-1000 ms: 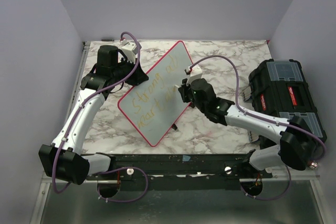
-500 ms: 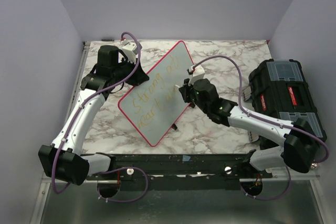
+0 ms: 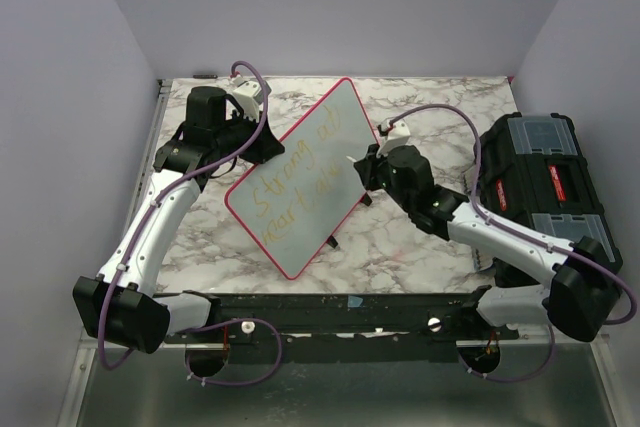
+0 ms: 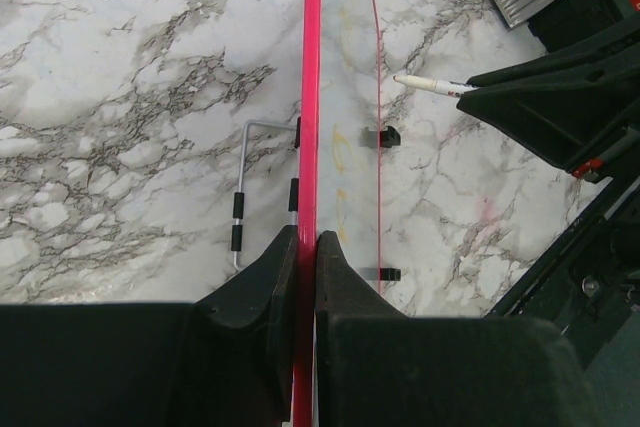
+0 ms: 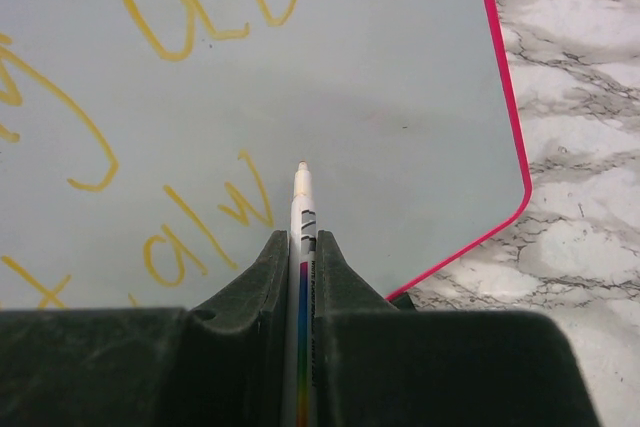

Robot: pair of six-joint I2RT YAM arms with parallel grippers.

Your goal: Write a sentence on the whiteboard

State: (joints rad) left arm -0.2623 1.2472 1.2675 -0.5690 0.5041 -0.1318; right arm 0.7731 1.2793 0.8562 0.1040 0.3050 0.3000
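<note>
The whiteboard (image 3: pixel 300 172) stands tilted on the marble table, pale with a red-pink rim. The sentence (image 3: pixel 297 172) is two lines of yellow cursive on it, also seen in the right wrist view (image 5: pixel 170 27). My left gripper (image 3: pixel 262 145) is shut on the board's red rim (image 4: pixel 311 97), with one finger on each side (image 4: pixel 307 242). My right gripper (image 3: pixel 365 175) is shut on a white marker (image 5: pixel 302 207), by the board's right edge. The marker tip points at the board (image 5: pixel 400 77) just right of the last yellow letters. In the left wrist view the marker (image 4: pixel 430 83) sits a small gap off the board.
A black toolbox (image 3: pixel 540 182) stands at the table's right edge, close behind my right arm. A wire stand (image 4: pixel 245 197) and small black feet (image 4: pixel 388 135) show by the board's lower edge. Grey walls close in the back and sides.
My right gripper has drawn back to the right with the marker, off the board's face towards its right edge. The board and left arm have not moved.
</note>
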